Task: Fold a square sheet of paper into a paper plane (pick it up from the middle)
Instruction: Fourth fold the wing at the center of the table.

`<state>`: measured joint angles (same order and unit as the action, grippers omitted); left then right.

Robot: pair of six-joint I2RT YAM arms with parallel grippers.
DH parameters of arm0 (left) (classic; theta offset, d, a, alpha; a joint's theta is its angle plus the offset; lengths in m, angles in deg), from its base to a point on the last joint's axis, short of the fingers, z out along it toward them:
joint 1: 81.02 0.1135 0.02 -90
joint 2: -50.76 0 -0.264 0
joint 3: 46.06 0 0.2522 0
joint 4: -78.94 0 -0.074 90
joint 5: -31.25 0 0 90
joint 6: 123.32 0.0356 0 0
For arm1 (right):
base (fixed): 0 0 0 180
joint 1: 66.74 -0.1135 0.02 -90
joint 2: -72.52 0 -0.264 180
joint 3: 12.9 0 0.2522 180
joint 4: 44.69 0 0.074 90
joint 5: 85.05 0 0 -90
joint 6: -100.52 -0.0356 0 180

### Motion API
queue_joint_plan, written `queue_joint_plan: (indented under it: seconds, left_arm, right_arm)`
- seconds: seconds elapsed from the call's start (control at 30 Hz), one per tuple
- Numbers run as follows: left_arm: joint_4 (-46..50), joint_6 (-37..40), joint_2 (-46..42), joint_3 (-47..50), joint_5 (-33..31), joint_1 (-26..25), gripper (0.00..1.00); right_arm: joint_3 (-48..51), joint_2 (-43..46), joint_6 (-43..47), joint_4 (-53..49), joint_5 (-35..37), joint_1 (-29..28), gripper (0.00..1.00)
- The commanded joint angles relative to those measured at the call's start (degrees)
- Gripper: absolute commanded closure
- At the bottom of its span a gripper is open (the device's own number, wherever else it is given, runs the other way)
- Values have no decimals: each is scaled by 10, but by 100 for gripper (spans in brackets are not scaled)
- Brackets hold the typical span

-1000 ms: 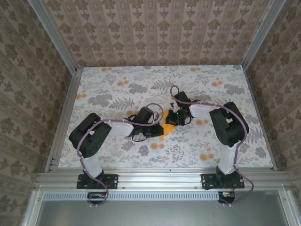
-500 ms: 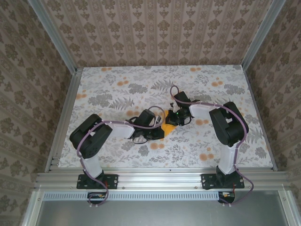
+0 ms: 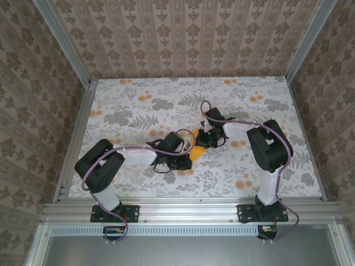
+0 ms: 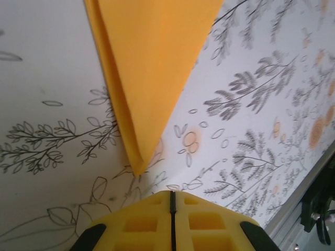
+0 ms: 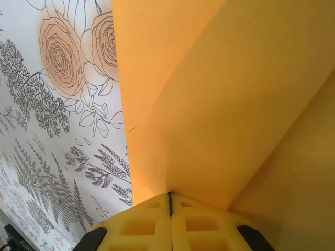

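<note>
Left tool (image 4: 171, 201) shut, pads flat together, nothing in it; the pointed tip of the folded orange paper (image 4: 152, 68) lies just ahead of it on the flowered surface (image 4: 251, 104). Right tool (image 5: 169, 201) shut too, tips right at a crease of the paper, grip or mere touch not clear. Count: two tools, one paper, mid-surface between them

Table (image 3: 138, 105) covered w/ white cloth: grey fern & leaf prints (image 3: 161, 104) plus scattered orange flower prints (image 3: 240, 184). Walls (image 3: 188, 39) on 3 sides, beige damask-pattern wallpaper. Alu frame rails (image 3: 183, 209) along near edge & up the corners. Grey panel (image 3: 183, 249) below near rail. Right wrist view: peach rose print (image 5: 63, 57) close up, grey sprigs beside it.
</note>
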<state>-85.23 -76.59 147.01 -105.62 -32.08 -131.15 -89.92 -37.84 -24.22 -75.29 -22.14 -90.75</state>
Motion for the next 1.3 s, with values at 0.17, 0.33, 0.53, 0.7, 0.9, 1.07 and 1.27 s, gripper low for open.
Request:
queue_joint_plan:
  seconds: [0.17,0.33,0.53,0.7,0.9,1.07,1.27]
  left_arm:
    - [-38,-29,-9,-28,-53,30,92]
    - [-58,-35,38,-50,-35,30,95]
    - [-56,-38,70,-54,-28,27,97]
    - [-20,-31,69,-45,-45,23,99]
    - [7,-22,56,-20,-55,19,100]
    - [13,-19,45,2,-44,5,100]
    - [52,-1,33,15,-52,-16,100]
  right_arm:
    - [23,-53,-8,-45,75,-1,93]
    - [22,-54,-9,-46,73,-1,93]
    - [20,-59,-10,-48,73,-1,93]
    - [15,-66,-13,-65,87,-1,94]
    - [4,-83,-19,-97,119,-1,94]
    - [-4,-96,-26,-115,135,-1,94]
    - [-5,-102,-31,-119,143,-1,94]
